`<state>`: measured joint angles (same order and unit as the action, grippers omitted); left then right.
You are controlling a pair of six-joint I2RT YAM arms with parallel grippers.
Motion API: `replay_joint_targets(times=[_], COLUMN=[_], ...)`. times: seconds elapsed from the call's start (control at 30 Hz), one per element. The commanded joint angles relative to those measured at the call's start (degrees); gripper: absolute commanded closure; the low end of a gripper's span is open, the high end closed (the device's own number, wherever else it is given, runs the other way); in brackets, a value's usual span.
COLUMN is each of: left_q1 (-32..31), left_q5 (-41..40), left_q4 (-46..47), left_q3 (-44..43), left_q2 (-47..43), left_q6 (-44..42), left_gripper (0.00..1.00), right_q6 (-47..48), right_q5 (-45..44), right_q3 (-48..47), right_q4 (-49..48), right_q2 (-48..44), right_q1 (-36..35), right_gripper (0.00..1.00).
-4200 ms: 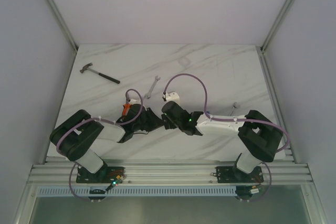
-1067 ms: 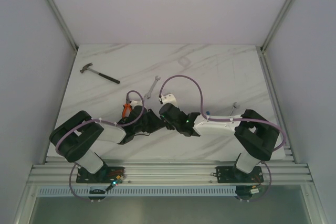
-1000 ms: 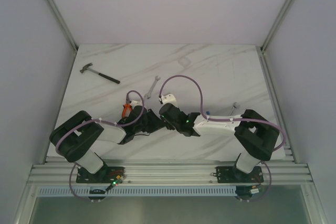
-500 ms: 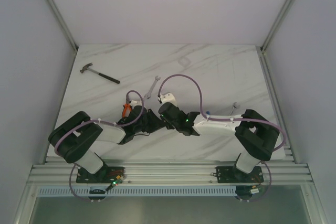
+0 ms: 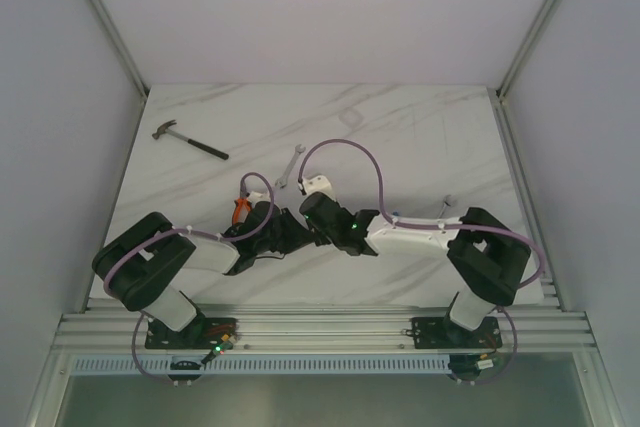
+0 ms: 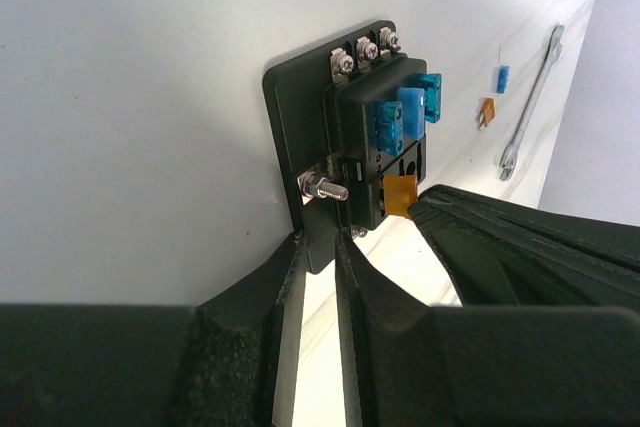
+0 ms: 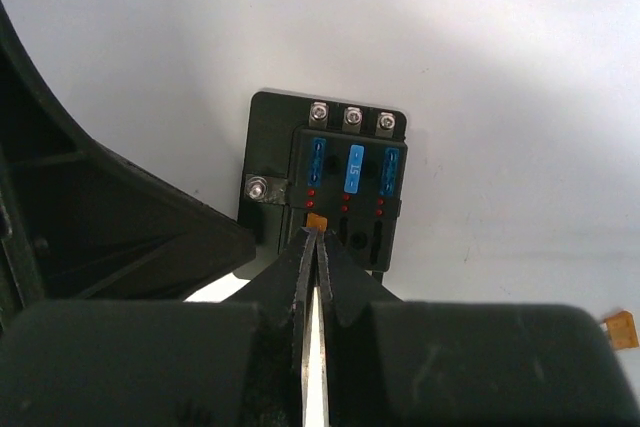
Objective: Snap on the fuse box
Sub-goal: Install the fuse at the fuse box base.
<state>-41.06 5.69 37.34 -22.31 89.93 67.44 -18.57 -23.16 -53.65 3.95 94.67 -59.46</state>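
The fuse box [image 6: 375, 142] is a black block on a black base plate with three screws, blue fuses in its upper row. My left gripper [image 6: 318, 247] is shut on the plate's lower edge. My right gripper [image 7: 317, 239] is shut on a small amber fuse [image 7: 318, 220] and holds it at the left slot of the lower row of the fuse box [image 7: 345, 182]. The amber fuse [image 6: 399, 194] shows at the box's face in the left wrist view. In the top view both grippers meet [image 5: 298, 227] and hide the box.
A hammer [image 5: 190, 140] lies at the far left. A wrench [image 5: 290, 165] and orange-handled pliers [image 5: 240, 209] lie just beyond the grippers. Loose blue [image 6: 502, 78] and amber [image 6: 486, 112] fuses lie by the wrench. Another amber fuse [image 7: 622, 327] lies right of the box.
The right arm has shifted a little to the left, closer against the left gripper. The left arm has hardly moved.
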Motion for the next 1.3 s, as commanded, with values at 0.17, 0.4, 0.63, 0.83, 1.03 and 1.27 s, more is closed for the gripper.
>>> replay_joint_targets(times=[0.17,0.4,0.63,0.83,1.03,1.27], left_q1=[-0.3,-0.3,-0.4,-0.4,-0.4,-0.3], left_q5=[-0.9,-0.7,-0.7,-0.8,-0.7,-0.6], left_q4=[-0.3,0.0,0.1,0.0,0.3,0.3], left_q3=[0.7,0.5,0.5,0.7,0.7,0.7], left_q2=[-0.7,-0.4,-0.4,-0.9,-0.6,-0.6], left_q6=[0.2,0.3,0.4,0.4,0.5,0.6], left_gripper=[0.72,0.72,0.72,0.72,0.72,0.72], right_q6=[0.9,1.5,1.7,0.6,-1.0,-4.5], right_q5=[1.8,5.6,6.5,3.3,1.7,4.0], right_q3=[-3.6,-4.2,-4.8,-5.8,-8.9,-10.8], right_q4=[5.1,6.4,6.7,8.5,12.4,15.3], right_q2=[3.4,3.2,1.7,1.5,1.4,2.4], right_q1=[0.5,0.3,0.2,0.3,0.4,2.0], right_gripper=[0.94,0.87,0.83,0.77,0.69,0.68])
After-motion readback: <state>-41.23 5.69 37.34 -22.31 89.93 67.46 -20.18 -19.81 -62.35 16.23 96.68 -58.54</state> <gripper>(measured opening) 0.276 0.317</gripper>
